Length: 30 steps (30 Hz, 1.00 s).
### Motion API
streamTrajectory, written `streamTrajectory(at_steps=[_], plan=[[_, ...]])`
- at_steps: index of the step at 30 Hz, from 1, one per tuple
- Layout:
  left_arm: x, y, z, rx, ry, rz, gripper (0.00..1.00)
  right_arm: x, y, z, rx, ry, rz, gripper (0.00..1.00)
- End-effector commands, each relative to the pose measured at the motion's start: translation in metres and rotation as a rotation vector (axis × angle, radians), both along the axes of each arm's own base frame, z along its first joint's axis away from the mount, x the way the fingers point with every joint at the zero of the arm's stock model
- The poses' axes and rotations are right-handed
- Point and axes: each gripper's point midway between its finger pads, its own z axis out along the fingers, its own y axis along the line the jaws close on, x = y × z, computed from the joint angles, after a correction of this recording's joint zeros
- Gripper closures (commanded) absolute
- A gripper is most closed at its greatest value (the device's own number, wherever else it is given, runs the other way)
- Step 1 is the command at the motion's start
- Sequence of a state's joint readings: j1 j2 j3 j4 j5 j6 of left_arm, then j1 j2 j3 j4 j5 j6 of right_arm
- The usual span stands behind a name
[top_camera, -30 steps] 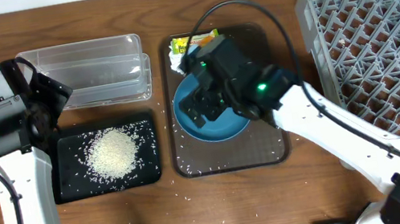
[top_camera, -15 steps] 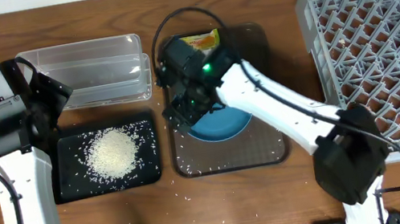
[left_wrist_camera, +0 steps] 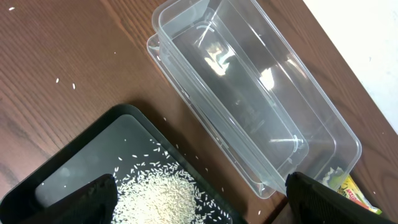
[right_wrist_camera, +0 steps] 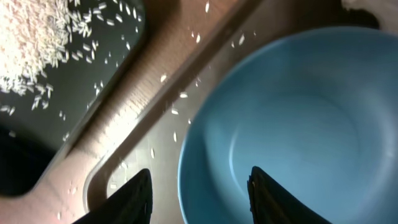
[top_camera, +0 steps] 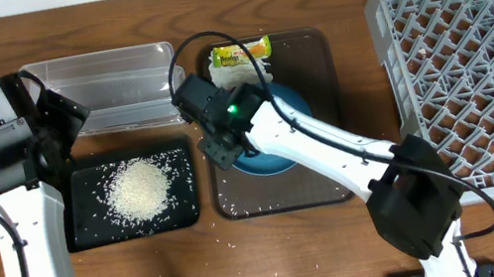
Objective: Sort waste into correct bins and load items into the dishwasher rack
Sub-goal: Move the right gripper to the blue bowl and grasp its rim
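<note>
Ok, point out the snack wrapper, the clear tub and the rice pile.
snack wrapper [top_camera: 240, 54], overhead view, middle of its printed face.
clear tub [left_wrist_camera: 249, 106], left wrist view, bare floor inside.
rice pile [top_camera: 140, 189], overhead view, centre of the heap.

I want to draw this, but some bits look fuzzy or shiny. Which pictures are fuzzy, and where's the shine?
Right wrist view: fuzzy all over, the blue bowl soft-edged and the rice grains smeared. Left wrist view: sharp, with white glare patches on the clear tub. Overhead view: sharp and evenly lit, even the rack grid.
</note>
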<state>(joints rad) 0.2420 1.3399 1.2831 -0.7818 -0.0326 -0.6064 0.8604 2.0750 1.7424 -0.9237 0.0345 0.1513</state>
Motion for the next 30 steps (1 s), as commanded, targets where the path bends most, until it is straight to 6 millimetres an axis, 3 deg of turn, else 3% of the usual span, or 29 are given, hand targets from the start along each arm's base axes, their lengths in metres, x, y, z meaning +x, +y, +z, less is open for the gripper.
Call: streamTrajectory(at_steps=[1, 20, 24, 30], plan=[[-0.001, 0.002, -0.004, -0.002, 0.013, 0.012, 0.11, -0.008, -0.006, -0.036, -0.068, 0.021, -0.022, 0.52], [-0.001, 0.002, -0.004, -0.002, 0.013, 0.012, 0.1, -0.021, -0.015, -0.073, -0.09, 0.041, -0.083, 0.64], [-0.001, 0.002, -0.004, -0.002, 0.013, 0.012, 0.1, -0.021, -0.015, -0.071, -0.088, 0.04, -0.083, 0.76], [-0.001, 0.002, -0.004, -0.002, 0.013, 0.012, 0.1, -0.013, -0.005, -0.058, -0.054, 0.015, -0.082, 0.8]])
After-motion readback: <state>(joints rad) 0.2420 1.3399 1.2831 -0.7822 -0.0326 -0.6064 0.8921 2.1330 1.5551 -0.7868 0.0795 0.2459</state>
